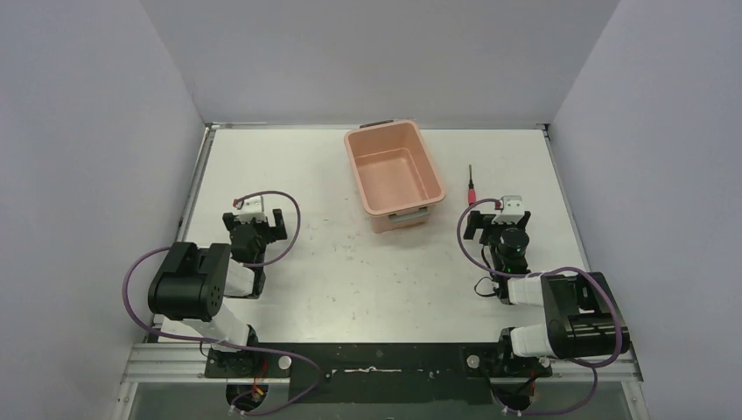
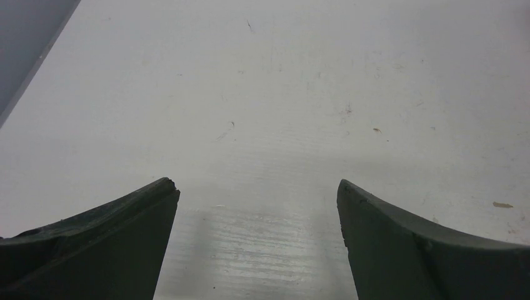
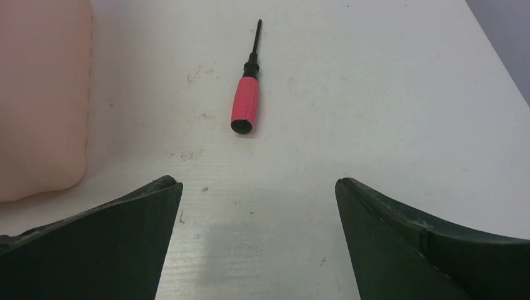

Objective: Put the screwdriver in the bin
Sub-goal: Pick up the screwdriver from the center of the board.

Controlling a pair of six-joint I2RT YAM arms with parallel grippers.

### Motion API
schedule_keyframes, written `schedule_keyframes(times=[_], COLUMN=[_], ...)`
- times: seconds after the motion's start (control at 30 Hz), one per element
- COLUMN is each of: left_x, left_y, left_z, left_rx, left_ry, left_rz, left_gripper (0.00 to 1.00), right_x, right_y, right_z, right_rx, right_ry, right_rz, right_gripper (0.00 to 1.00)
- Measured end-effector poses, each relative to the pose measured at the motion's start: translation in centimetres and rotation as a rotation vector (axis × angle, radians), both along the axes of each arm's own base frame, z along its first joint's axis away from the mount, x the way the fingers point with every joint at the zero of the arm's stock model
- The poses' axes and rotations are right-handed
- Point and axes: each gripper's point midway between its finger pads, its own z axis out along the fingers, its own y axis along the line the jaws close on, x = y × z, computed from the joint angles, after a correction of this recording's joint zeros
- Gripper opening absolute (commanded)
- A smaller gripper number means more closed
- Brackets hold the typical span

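Observation:
The screwdriver (image 1: 471, 185) has a short red handle and a thin black shaft. It lies on the white table just right of the bin (image 1: 394, 174), shaft pointing away from me. The bin is salmon-pink and stands empty at the back centre. My right gripper (image 1: 494, 219) is open and empty, a short way in front of the screwdriver. In the right wrist view the screwdriver (image 3: 245, 100) lies ahead between the spread fingers (image 3: 144, 219), with the bin's wall (image 3: 40, 94) at the left. My left gripper (image 1: 255, 223) is open and empty over bare table at the left (image 2: 257, 187).
Grey walls close the table on the left, back and right. The table's right edge (image 1: 564, 201) runs close to the right arm. A purple cable loops round each arm.

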Motion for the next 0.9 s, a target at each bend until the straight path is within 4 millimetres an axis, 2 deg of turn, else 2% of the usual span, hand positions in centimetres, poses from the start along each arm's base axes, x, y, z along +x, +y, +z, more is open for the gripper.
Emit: schedule_keyframes(times=[0.63, 0.9], left_x=[0.0, 0.0], left_y=[0.0, 0.0], left_z=[0.0, 0.0], left_rx=[0.000, 0.000], left_ry=[0.000, 0.000], left_rz=[0.000, 0.000], left_gripper=[0.97, 0.97], right_x=[0.0, 1.2], right_y=[0.0, 1.2], right_z=[-0.1, -0.2], right_rx=[-0.003, -0.014], right_ry=[0.007, 0.030], right_rz=[0.003, 0.073], right_gripper=[1.00, 1.00])
